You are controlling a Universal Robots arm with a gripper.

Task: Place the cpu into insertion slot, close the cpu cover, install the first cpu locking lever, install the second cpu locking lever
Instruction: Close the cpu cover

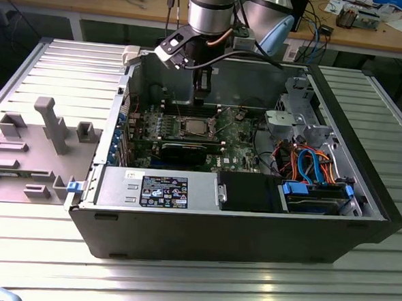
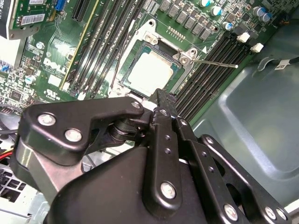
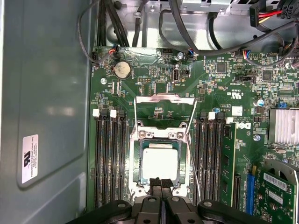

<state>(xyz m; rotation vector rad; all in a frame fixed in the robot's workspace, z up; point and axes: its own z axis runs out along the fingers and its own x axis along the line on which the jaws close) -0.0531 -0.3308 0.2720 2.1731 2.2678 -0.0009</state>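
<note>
**Chip seated, cover open, gripper pinched closed over the socket**

Exterior view. An open computer case [image 1: 223, 227] lay on a slatted metal table [image 1: 193, 280], with the green board [image 1: 238, 151] on the case floor. The cpu [image 1: 193, 127], a pale silver square, sat just off dial centre toward 12 o'clock. The gripper [image 1: 201, 99] hung at 12 o'clock of the chip, pointing down into the case and apart from the board. A grey moulded tray [image 1: 30, 147] lay at 9 o'clock of the case. Blue and orange cables [image 1: 309, 160] bunched at 3 o'clock of the chip.

Both wrist views. The cpu [image 3: 160, 164] lay flat inside the insertion slot [image 3: 136, 156]. The cpu cover [image 3: 159, 135] stood open beside it, and the chip's metal top lay uncovered. The gripper [image 3: 162, 182] sat close over the slot's near edge. Its fingers [image 3: 155, 183] were pressed together with no gap and nothing between them. Contact with the cover could not be told.

A thin wire locking lever [image 2: 215, 63] stood out from the slot's corner across the black memory slots [image 2: 205, 70]. Whether it was latched could not be told.
</note>
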